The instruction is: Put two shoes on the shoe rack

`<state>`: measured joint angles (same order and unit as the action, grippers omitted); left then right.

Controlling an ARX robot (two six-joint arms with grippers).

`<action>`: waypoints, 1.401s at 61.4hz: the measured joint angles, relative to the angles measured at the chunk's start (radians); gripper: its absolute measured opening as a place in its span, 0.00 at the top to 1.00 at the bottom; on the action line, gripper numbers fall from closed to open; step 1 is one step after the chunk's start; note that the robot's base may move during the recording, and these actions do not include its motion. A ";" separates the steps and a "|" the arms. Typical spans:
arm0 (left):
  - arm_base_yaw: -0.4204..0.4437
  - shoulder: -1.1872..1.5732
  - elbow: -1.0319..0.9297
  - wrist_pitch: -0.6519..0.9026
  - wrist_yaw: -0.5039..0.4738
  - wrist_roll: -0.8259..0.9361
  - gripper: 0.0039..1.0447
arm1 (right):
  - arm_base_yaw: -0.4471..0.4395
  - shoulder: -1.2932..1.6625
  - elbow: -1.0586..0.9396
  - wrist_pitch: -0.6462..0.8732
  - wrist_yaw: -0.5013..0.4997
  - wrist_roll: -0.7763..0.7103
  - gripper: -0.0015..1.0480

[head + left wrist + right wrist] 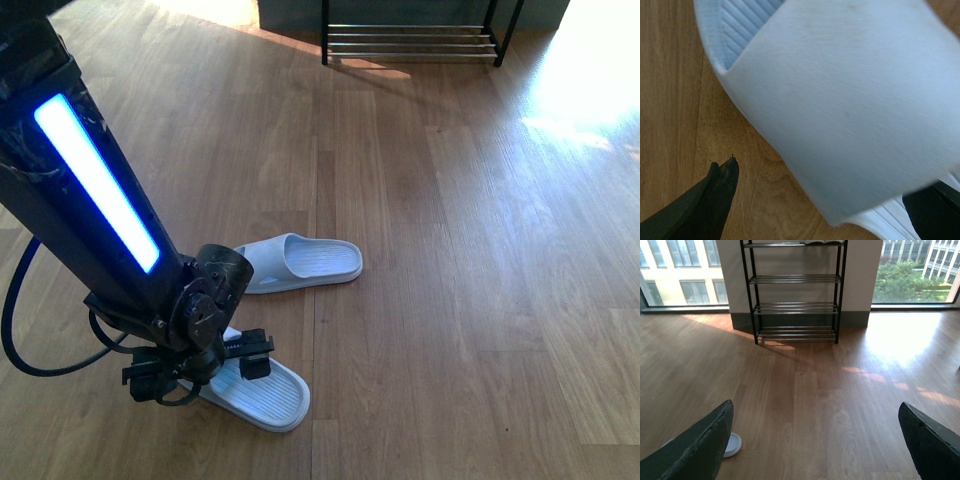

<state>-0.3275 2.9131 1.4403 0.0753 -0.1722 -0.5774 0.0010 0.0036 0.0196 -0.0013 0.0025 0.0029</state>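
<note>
- Left gripper (200,368) spread wide, near slide sandal (270,395) strap between its fingers (715,200), unclamped.
- Right gripper (816,407) gapes empty, shoe rack (795,305) well beyond its fingers.
- Far slide sandal (300,262) floor-bound too; both placements remain.

Front view: bright daylight; blown-out glare on the wood floor (590,70) at far right; sunlit sliver at the foot of the shoe rack (410,40); arm's light strip (95,180) clipped to white.
Left wrist view: soft, even light; sandal (850,100) strap blurred (too near to focus).
Right wrist view: backlit by windows (912,270); pale sun streaks on boards; fingertips (700,450) of right gripper (816,410) near-black, soft-edged.
</note>
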 joint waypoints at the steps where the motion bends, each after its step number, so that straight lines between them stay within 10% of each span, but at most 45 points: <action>1: 0.004 0.004 0.008 -0.016 -0.006 0.000 0.09 | 0.000 0.000 0.000 0.000 0.000 0.000 0.09; 8: 0.027 0.028 0.027 -0.065 -0.076 0.008 0.12 | 0.000 0.000 0.000 0.000 0.000 0.000 0.09; 45: 0.077 0.015 -0.033 -0.030 -0.252 0.028 0.99 | 0.000 0.000 0.000 0.000 0.000 0.000 0.09; 86: 0.190 -1.261 -0.989 0.331 -0.583 0.417 0.99 | 0.000 0.000 0.000 0.000 0.000 0.000 0.09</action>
<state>-0.1375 1.6520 0.4515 0.4065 -0.7551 -0.1600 0.0010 0.0036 0.0196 -0.0013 0.0025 0.0029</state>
